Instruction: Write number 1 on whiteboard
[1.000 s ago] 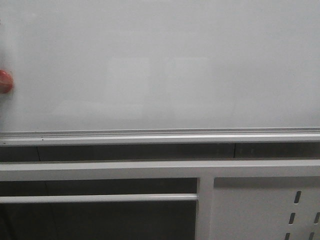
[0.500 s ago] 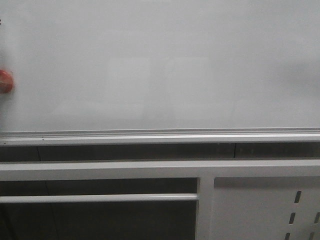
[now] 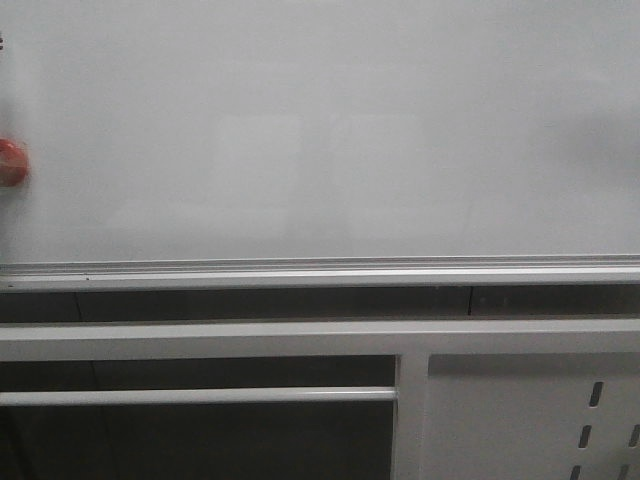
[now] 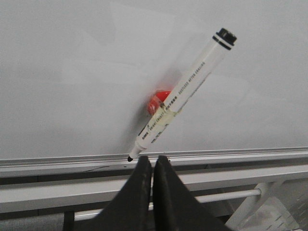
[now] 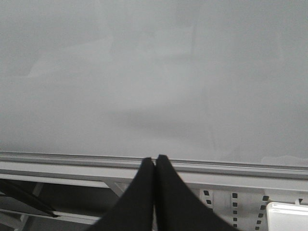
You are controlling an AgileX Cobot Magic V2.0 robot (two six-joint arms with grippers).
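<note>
The whiteboard (image 3: 330, 130) fills the front view, glossy and blank, with its silver bottom rail (image 3: 320, 270) below. The number 1 is out of view. In the left wrist view a white marker with a black end cap (image 4: 185, 94) slants across the whiteboard (image 4: 72, 72), with a red piece (image 4: 158, 98) behind it. Its black tip points at the rail. My left gripper (image 4: 153, 159) is shut and empty, its tips just beside the marker's tip. My right gripper (image 5: 155, 159) is shut and empty in front of the whiteboard (image 5: 154, 72), near its rail.
The red piece (image 3: 10, 163) shows at the front view's left edge. A white metal frame (image 3: 200, 340) with a crossbar and a perforated panel (image 3: 590, 420) runs under the board. A thin dark line (image 4: 96, 168) lies on the rail.
</note>
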